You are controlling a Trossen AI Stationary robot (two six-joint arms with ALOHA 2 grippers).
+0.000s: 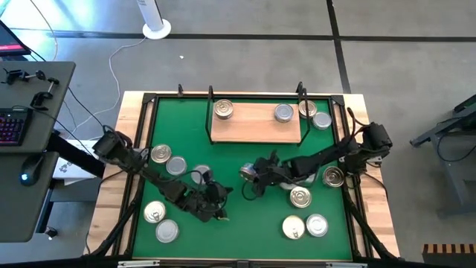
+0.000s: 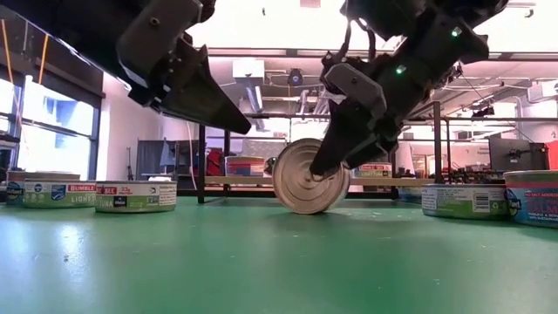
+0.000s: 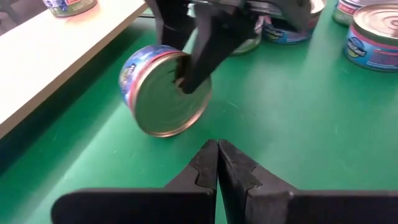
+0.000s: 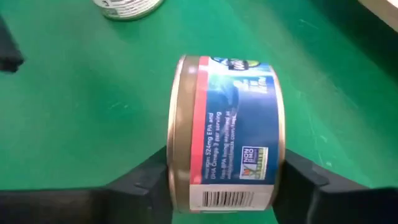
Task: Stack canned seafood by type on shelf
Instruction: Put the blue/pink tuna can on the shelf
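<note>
The right gripper point(image 1: 251, 176) reaches in from the 3 o'clock side of the table to the middle of the green mat point(image 1: 238, 231), its arm stretched low and nearly flat. Its fingers point(image 4: 143, 180) stand part-way apart on either side of a can point(image 4: 224, 134) tipped up on its edge, one against each flat end; whether they press firmly is hard to judge. In the low view that can point(image 2: 310, 175) stands on its rim on the mat, its plain end facing the camera.

The left gripper point(image 1: 219, 199) waits just toward 7 o'clock of it, its arm bent in from the 9 o'clock edge, its jaws fully together and empty in the left wrist view point(image 3: 217, 163).

The shelf point(image 1: 256, 123) lies at 12 o'clock of the mat, a light wooden board with black posts. Two cans rest on it, one toward 9 o'clock point(image 1: 223, 110) and one toward 3 o'clock point(image 1: 283, 113). Other cans lie flat on the mat: a group near the left arm point(image 1: 161, 155) and a group toward 4 o'clock point(image 1: 300, 197).

Beyond the table the floor is grey, with a desk and keyboard point(image 1: 10, 128) at 9 o'clock and a white stand base point(image 1: 156, 30) at 12 o'clock.
</note>
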